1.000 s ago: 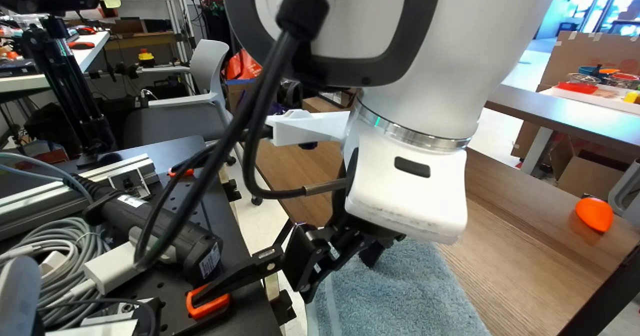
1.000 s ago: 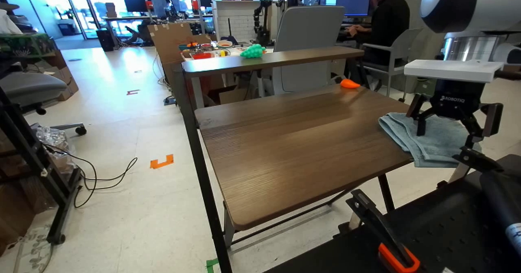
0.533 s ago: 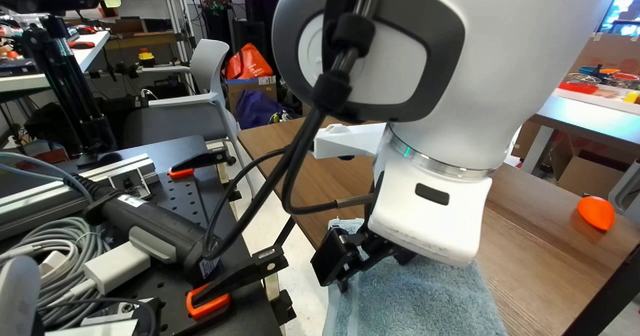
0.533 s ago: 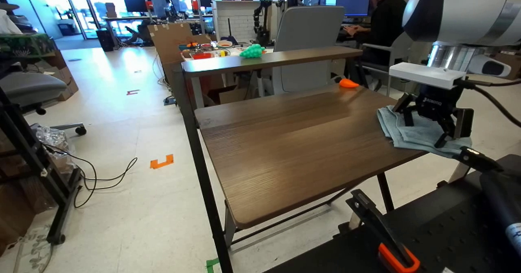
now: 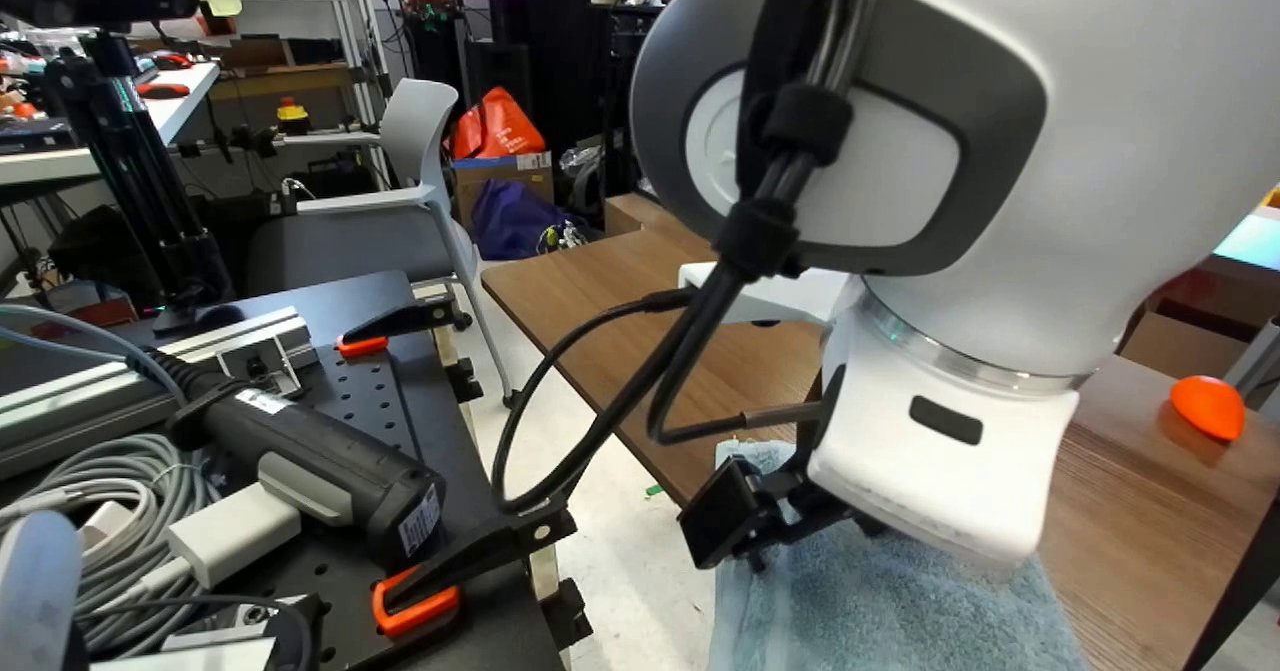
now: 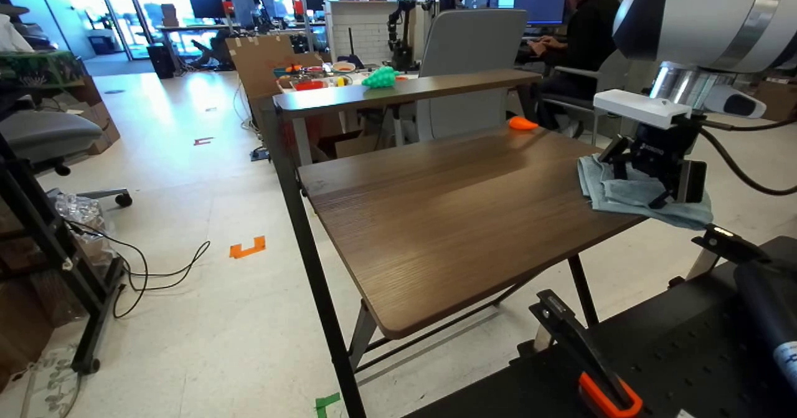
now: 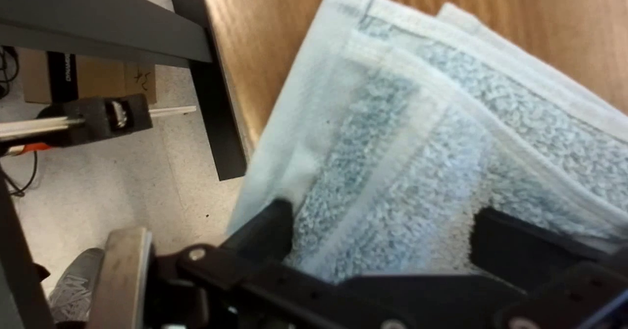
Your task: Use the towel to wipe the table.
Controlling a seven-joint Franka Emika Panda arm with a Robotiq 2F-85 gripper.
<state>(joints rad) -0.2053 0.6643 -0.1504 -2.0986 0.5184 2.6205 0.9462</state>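
Observation:
A folded blue-grey towel [image 6: 598, 197] lies at one end of the brown wooden table [image 6: 473, 212]; part of it sticks out past the table edge. It shows also in an exterior view [image 5: 890, 611] and fills much of the wrist view [image 7: 417, 162]. My gripper [image 6: 640, 186] points down onto the towel. In the wrist view the gripper's fingers [image 7: 382, 214] are wide apart, with flat towel between them. The fingertips look pressed into or touching the cloth. In an exterior view the wrist hides most of the gripper.
An orange object [image 6: 522, 123] lies at the table's far edge; a raised shelf [image 6: 405, 91] runs behind it. A black perforated bench [image 5: 350, 391] with clamps stands beside the table, one clamp [image 6: 731, 243] close to the towel's overhanging part. A grey chair [image 5: 350, 241] is behind.
My arm and open gripper have moved farther over the table, and the towel has slid and bunched along with it. The table and the orange object have shifted slightly too.

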